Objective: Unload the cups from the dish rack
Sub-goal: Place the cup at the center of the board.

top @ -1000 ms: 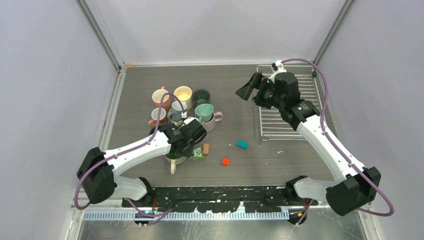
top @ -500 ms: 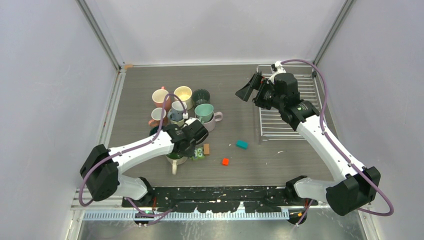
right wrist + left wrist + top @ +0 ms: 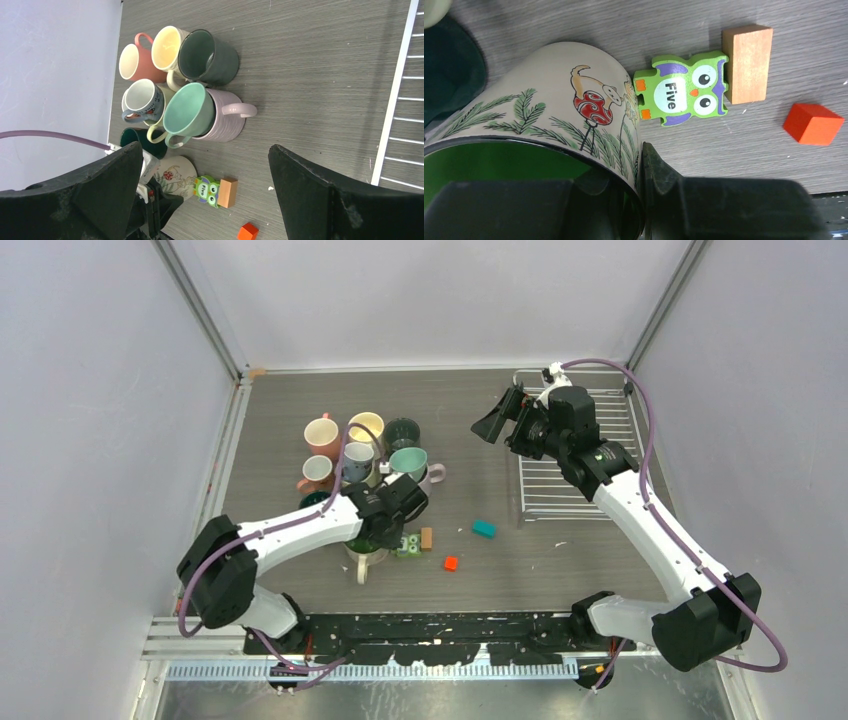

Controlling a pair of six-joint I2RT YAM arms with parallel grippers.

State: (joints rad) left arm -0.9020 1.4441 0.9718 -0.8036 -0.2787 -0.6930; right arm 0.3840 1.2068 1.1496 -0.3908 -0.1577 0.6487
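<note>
Left tool (image 3: 624, 185) pinches the painted mug's (image 3: 559, 100) rim; right tool (image 3: 205, 147) gapes.

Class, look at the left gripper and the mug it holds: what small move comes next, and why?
Probably open the left gripper and release the mug: it is pinched by the rim, already off the rack, down beside the other mugs and close against the owl block.

Bright, even diffuse light, soft faint shadows, slight blur at closest range
</note>
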